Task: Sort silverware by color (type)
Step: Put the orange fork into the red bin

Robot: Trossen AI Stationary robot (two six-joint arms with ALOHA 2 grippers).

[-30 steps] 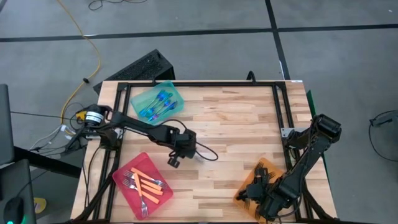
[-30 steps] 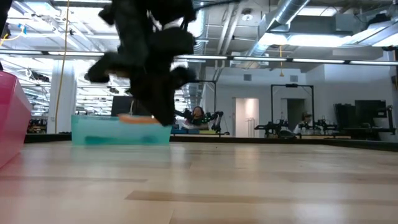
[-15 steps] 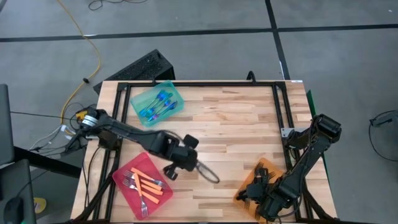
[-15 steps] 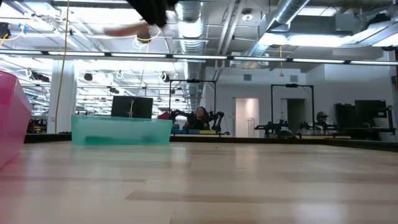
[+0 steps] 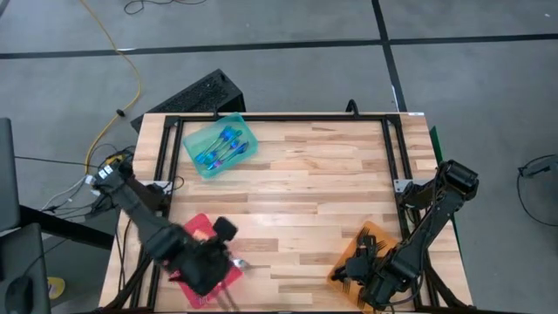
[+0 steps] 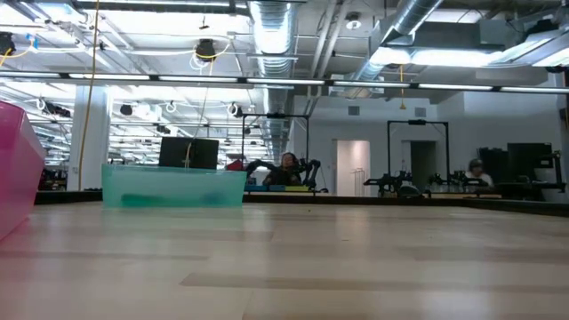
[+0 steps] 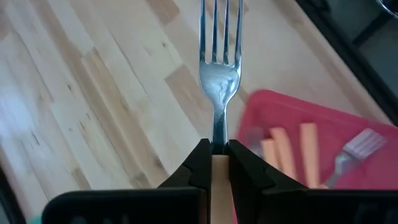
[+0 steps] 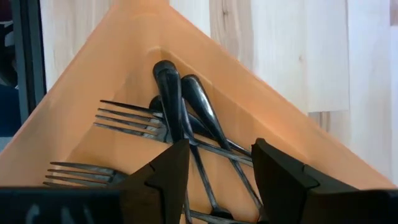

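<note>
My left gripper [image 7: 219, 149] is shut on an orange-handled fork [image 7: 219, 81] with metal tines. In the high view it hangs at the table's near left [image 5: 225, 259], over the red tray [image 5: 199, 228], where more orange-handled forks [image 7: 287, 149] lie. Blue-handled forks [image 5: 220, 146] lie in the teal tray [image 5: 246, 131] at the far left. My right gripper [image 8: 221, 155] stands open above black forks [image 8: 180, 106] in the orange tray [image 8: 93, 81] at the near right [image 5: 370, 270]. My left gripper pinches the fork's orange handle [image 7: 219, 174] between its two fingers, at the end nearest the tines. The fingers lie along the fork and slant down. The metal neck and tines [image 7: 219, 25] stick out past the fingertips. The fork hangs clear of tray and table.
A black frame [image 5: 279, 118] runs along the table's far edge and down both sides. Bare wood [image 5: 323, 192] fills the middle of the table. In the low view, the red tray's wall [image 6: 18, 169] and the teal tray [image 6: 173, 187] stand at the left.
My left gripper has swung from the table's middle toward the near left corner and risen, carrying the orange-handled fork. It has turned on the way and now hangs over the red tray. It has left the low view.
</note>
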